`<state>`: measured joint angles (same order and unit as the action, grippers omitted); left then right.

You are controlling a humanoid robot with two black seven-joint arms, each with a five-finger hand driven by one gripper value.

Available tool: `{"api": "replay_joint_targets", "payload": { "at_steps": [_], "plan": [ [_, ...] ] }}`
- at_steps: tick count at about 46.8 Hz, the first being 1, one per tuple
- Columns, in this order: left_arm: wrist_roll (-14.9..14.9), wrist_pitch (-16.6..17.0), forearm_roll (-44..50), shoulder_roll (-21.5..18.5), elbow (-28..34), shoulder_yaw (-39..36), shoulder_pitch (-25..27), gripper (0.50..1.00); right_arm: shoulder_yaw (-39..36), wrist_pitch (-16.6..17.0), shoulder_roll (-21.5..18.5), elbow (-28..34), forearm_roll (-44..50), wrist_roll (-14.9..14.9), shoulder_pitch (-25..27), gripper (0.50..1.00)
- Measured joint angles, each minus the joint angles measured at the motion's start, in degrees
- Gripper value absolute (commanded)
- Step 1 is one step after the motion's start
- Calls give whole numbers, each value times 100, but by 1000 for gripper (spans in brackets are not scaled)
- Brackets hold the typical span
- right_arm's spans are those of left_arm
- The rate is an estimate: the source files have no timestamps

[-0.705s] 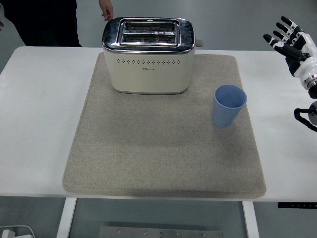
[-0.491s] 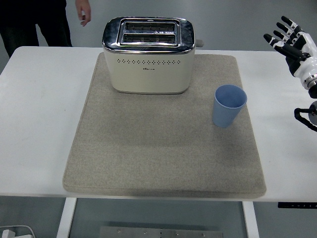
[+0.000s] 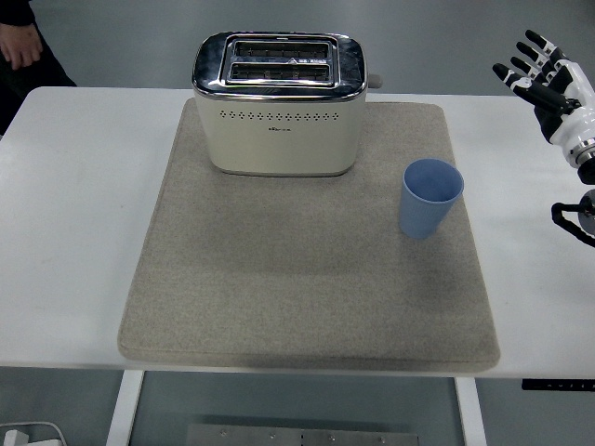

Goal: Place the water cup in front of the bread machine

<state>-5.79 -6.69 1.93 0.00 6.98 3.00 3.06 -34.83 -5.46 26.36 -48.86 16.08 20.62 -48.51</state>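
The cup (image 3: 430,198) stands upright on the mat (image 3: 279,307), right of and nearer than the toaster (image 3: 278,104), untouched; the right hand (image 3: 550,85) hovers well off to the right, fingers spread and empty, unmoved; only the person (image 3: 23,42) behind has stepped away left, so the grasp is not yet begun

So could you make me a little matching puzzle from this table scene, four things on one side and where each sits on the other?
Things:
1. blue cup
2. toaster
3. right hand
4. person's hand

Places:
A. far end of the beige mat, slots facing up
B. top left corner, beyond the table
C. right part of the mat, upright
D. raised at the right edge, fingers spread, holding nothing

Pairs: 1-C, 2-A, 3-D, 4-B
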Motion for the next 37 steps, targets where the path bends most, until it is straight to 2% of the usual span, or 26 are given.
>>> {"api": "replay_joint_targets", "payload": {
  "at_steps": [12,19,22,37],
  "plan": [
    [0,0,3,0,-4,-1,1,1000,-30,-68,-55,-21,0,89,8,911],
    [0,0,3,0,-4,-1,1,1000,-92,-82,-30,-50,-2,427,47,905],
    [0,0,3,0,-4,-1,1,1000,-98,-191,-77,-51,-44,542,49,907],
    [-1,0,3,0,-4,-1,1,1000,-212,-288,-10,5,-296,567,15,911]
  ]
}}
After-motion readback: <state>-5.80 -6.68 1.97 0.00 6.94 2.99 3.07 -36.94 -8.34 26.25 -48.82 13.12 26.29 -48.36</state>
